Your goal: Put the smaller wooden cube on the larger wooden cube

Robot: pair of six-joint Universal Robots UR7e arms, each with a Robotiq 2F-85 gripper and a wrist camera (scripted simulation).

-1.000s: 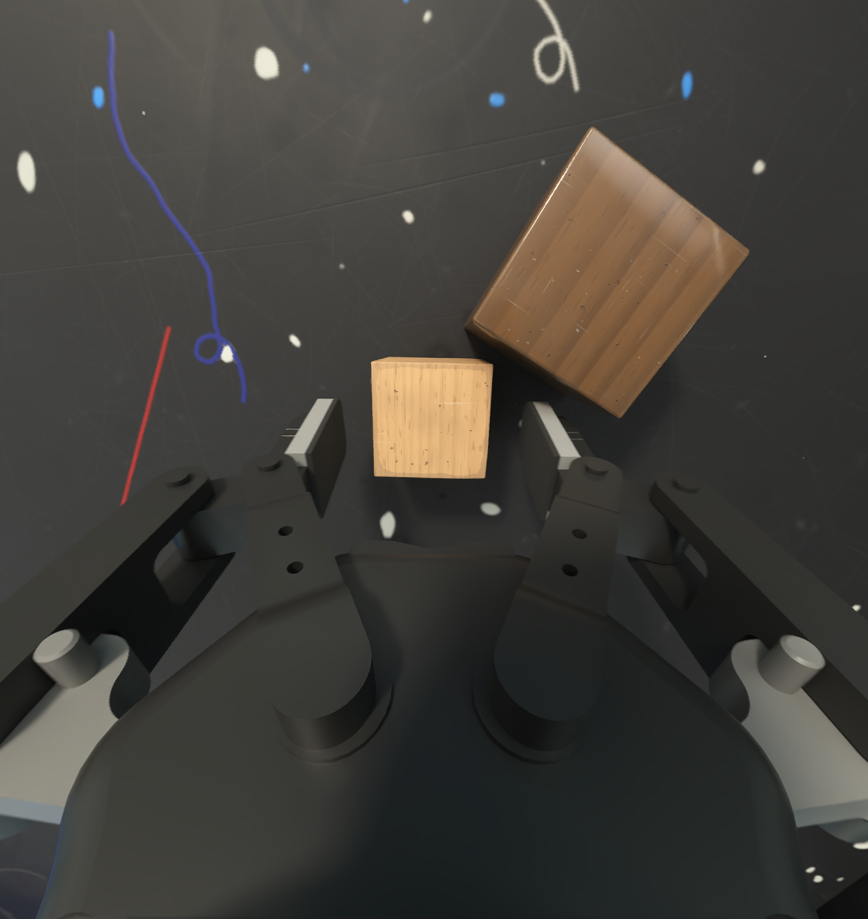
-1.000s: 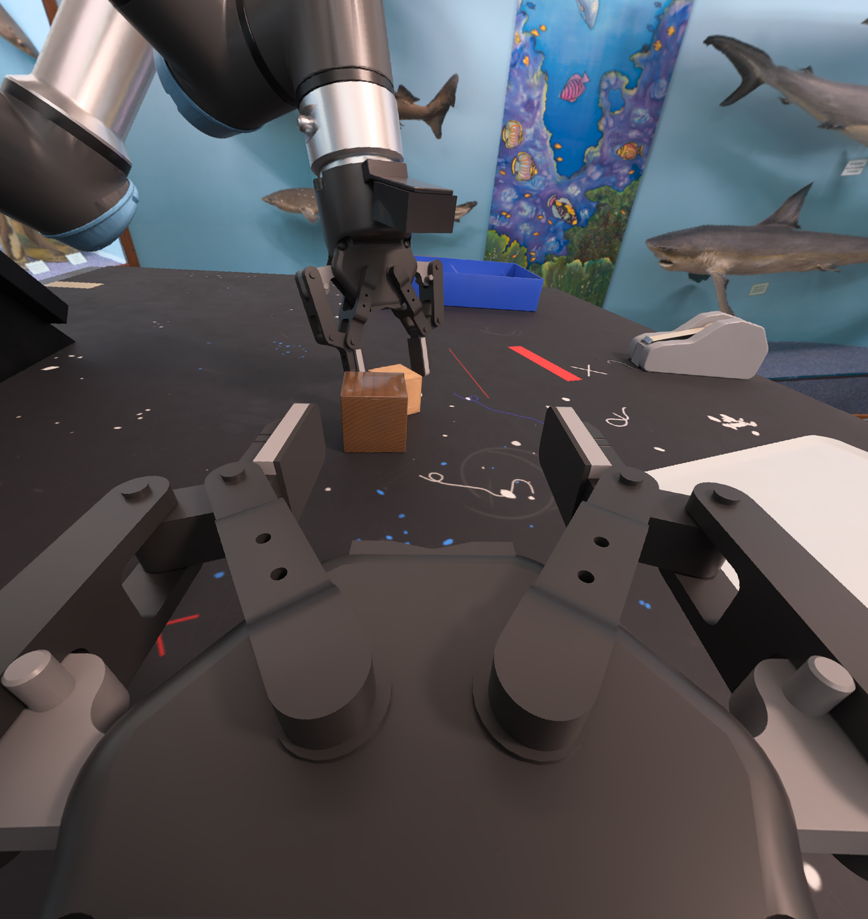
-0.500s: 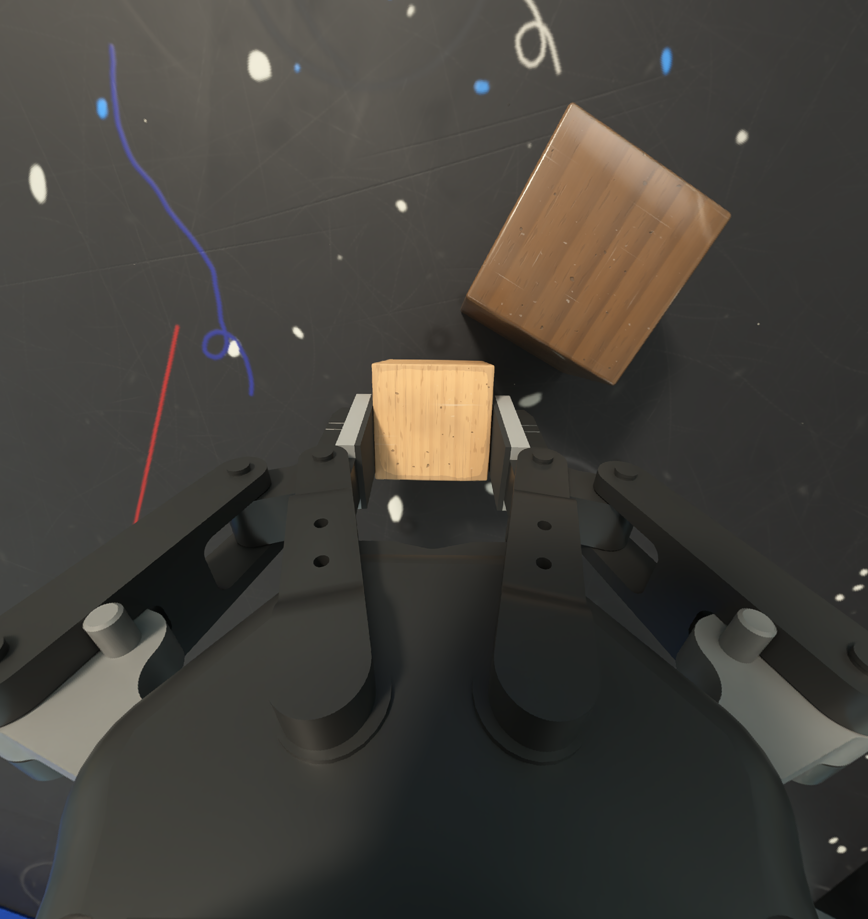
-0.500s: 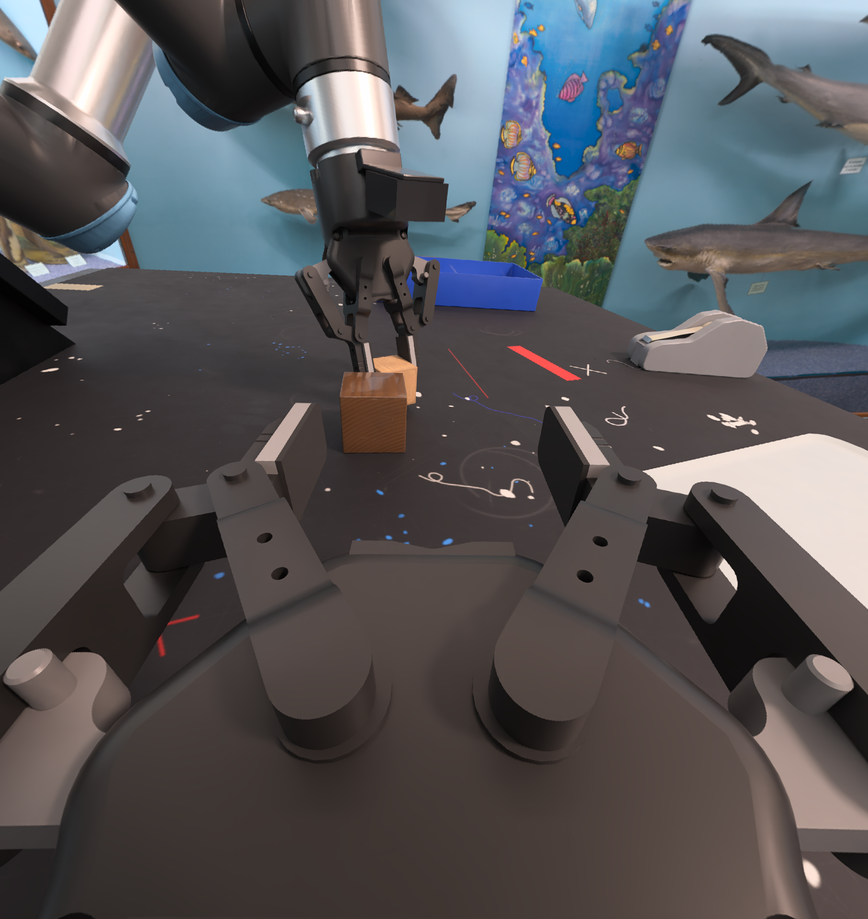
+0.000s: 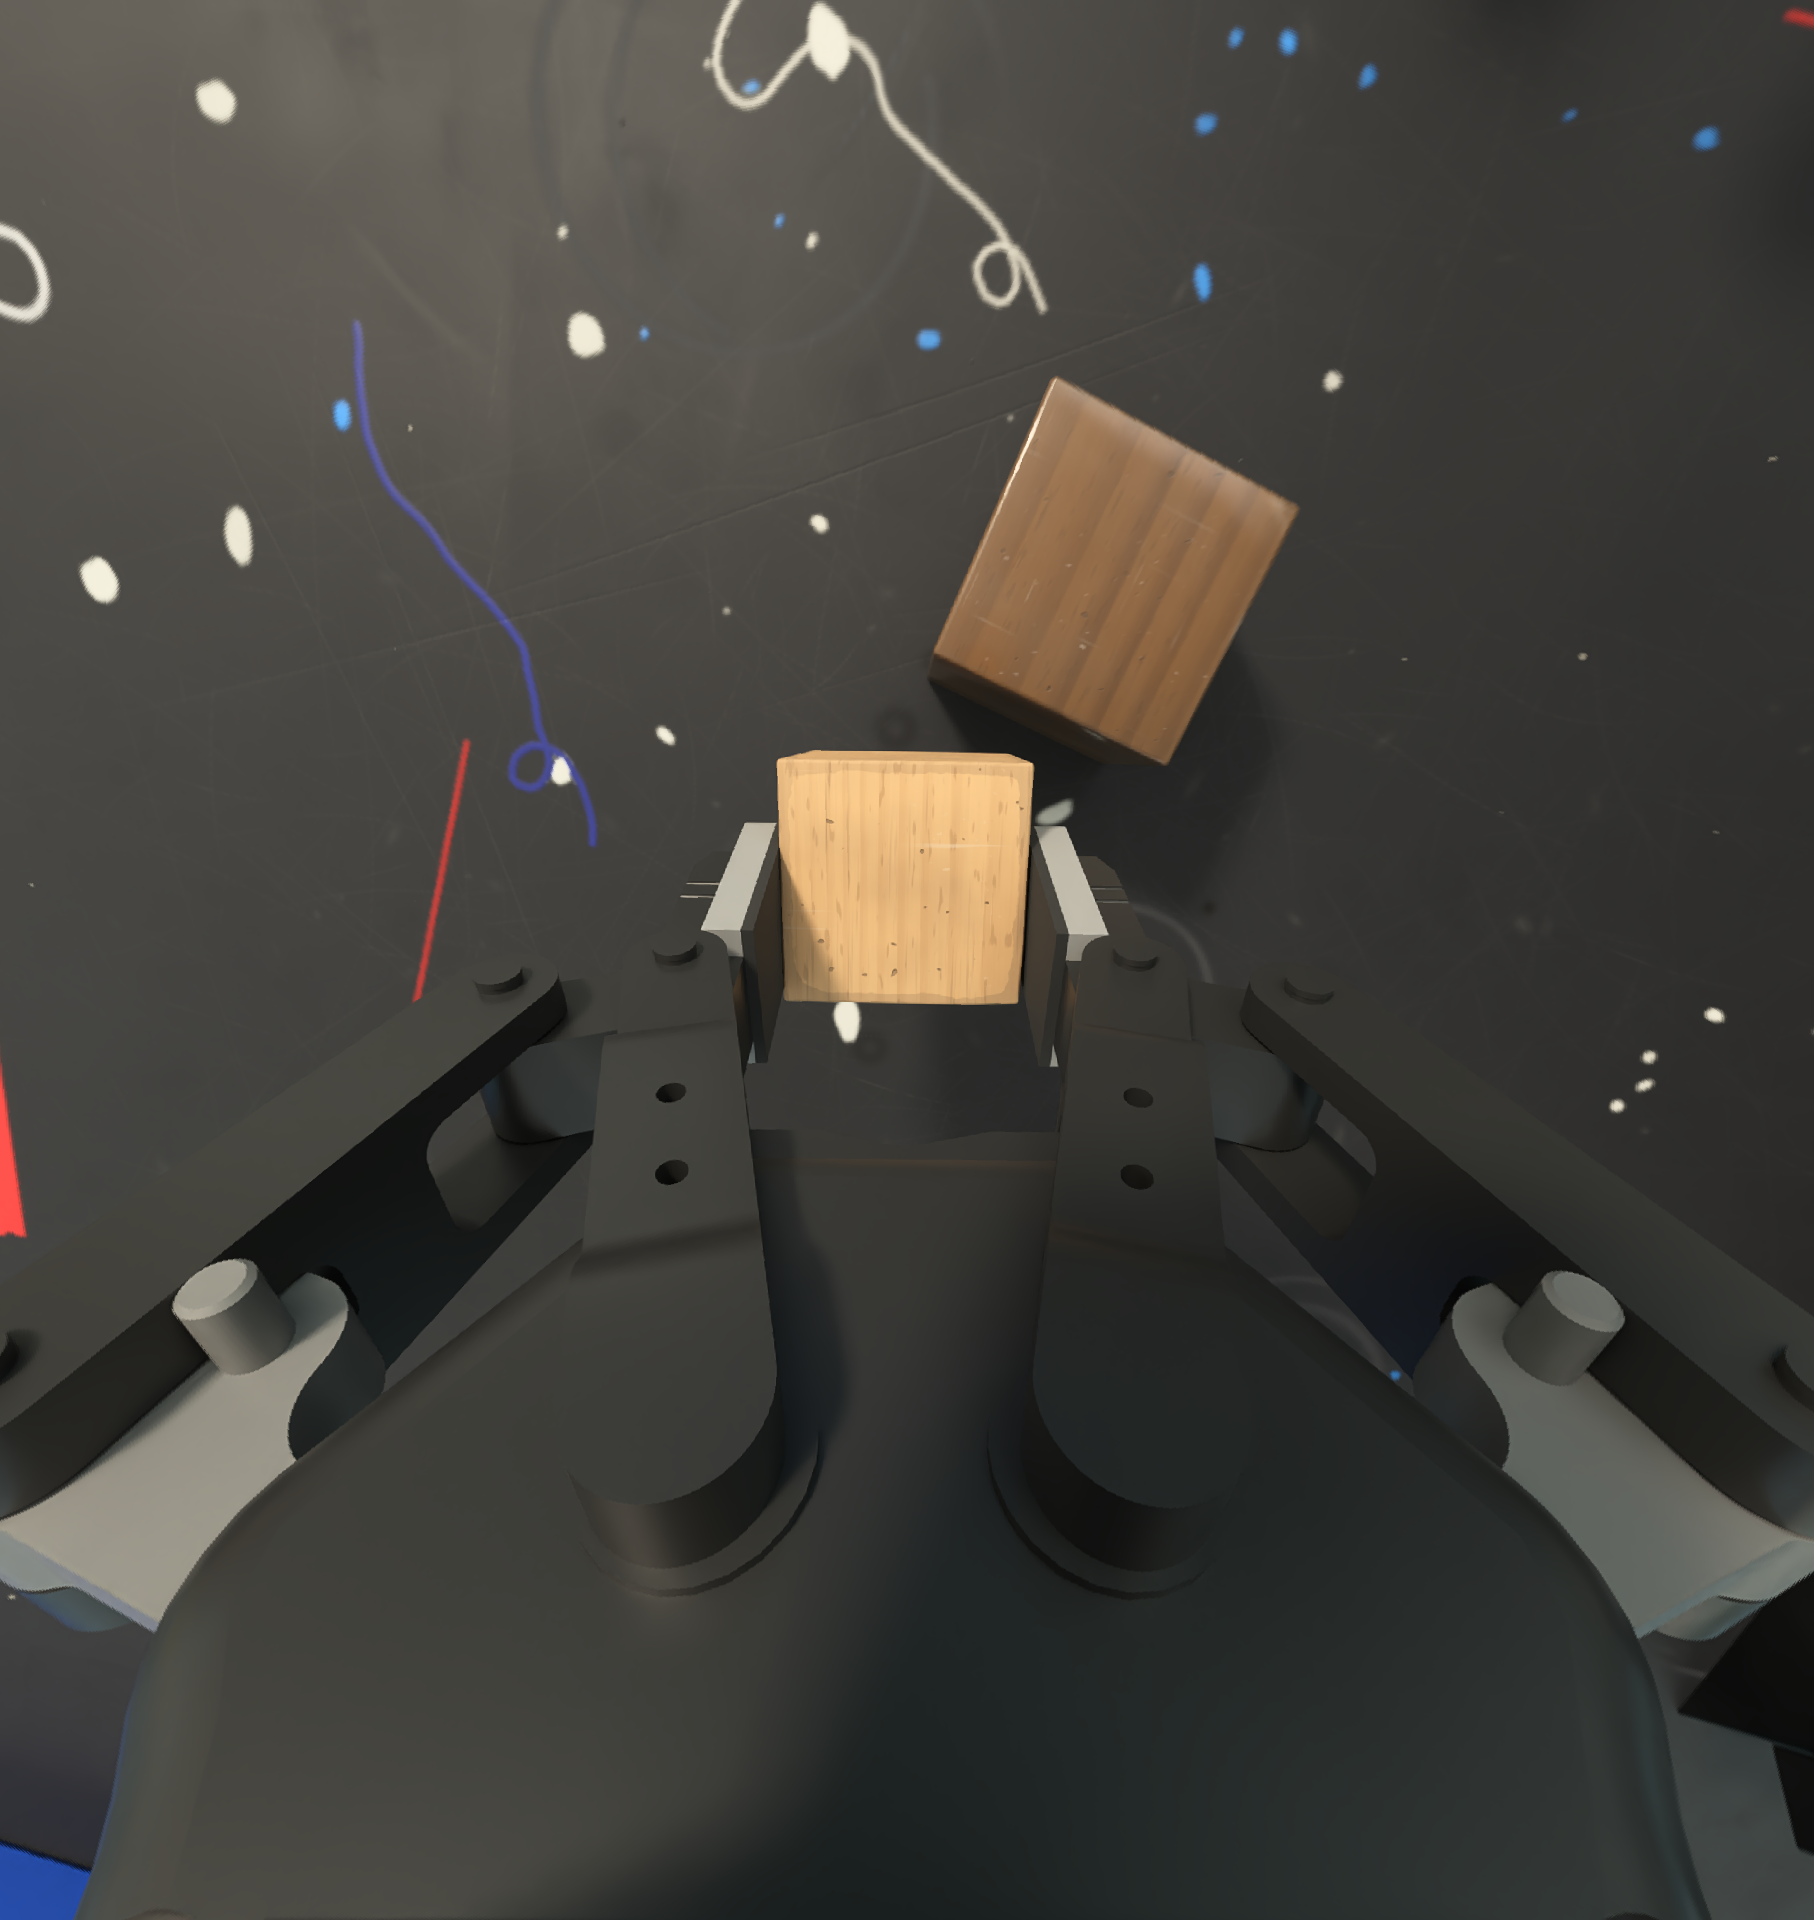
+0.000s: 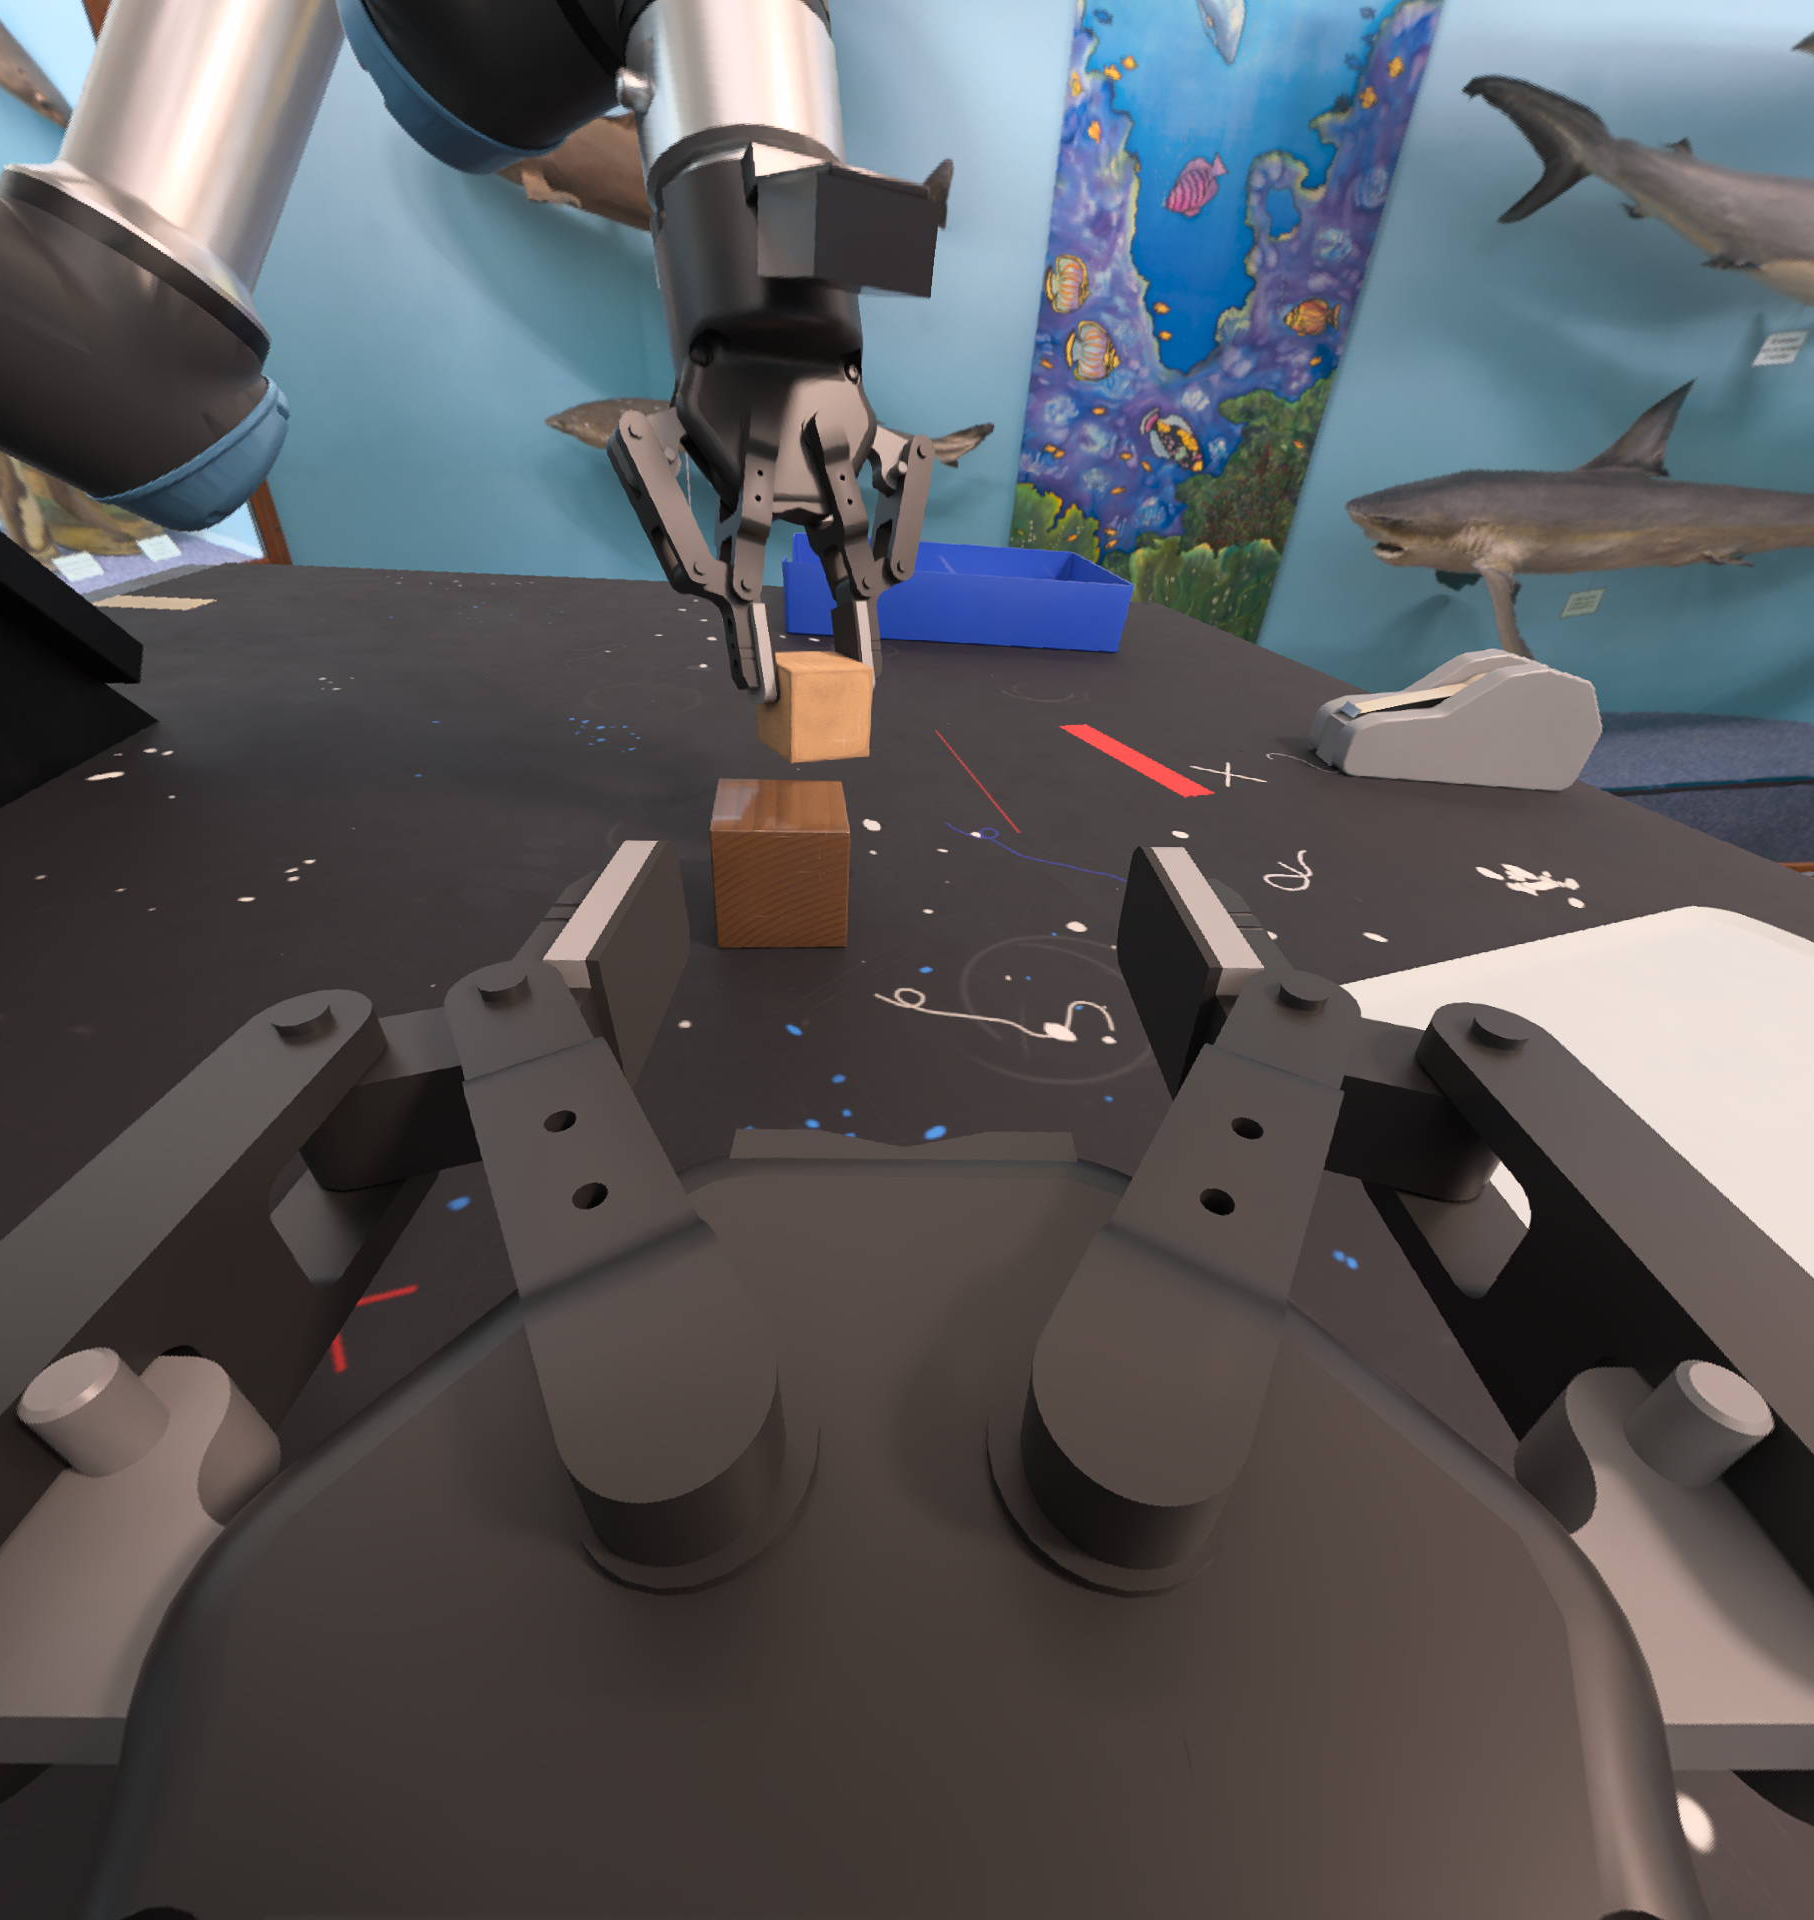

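Observation:
My left gripper (image 5: pixel 903 883) is shut on the smaller, pale wooden cube (image 5: pixel 903 878) and holds it in the air above the black table. The larger, dark brown wooden cube (image 5: pixel 1116 571) stands on the table, ahead and to the right of the held cube. In the right wrist view the left gripper (image 6: pixel 809 649) holds the small cube (image 6: pixel 818 707) a little above and behind the large cube (image 6: pixel 780 862). My right gripper (image 6: pixel 887 914) is open and empty, low over the table, with the large cube just ahead of its left finger.
A blue bin (image 6: pixel 976 597) stands at the table's far edge. A grey tape dispenser (image 6: pixel 1464 722) sits at the back right. A white board (image 6: pixel 1661 1049) lies at the right. A black box (image 6: pixel 20 665) is at the left. The left arm (image 6: pixel 155 260) reaches in from the upper left.
The left gripper closed on the small cube, then lifted it off the table. The table and the large cube now look farther away in the left wrist view. The right gripper has not moved.

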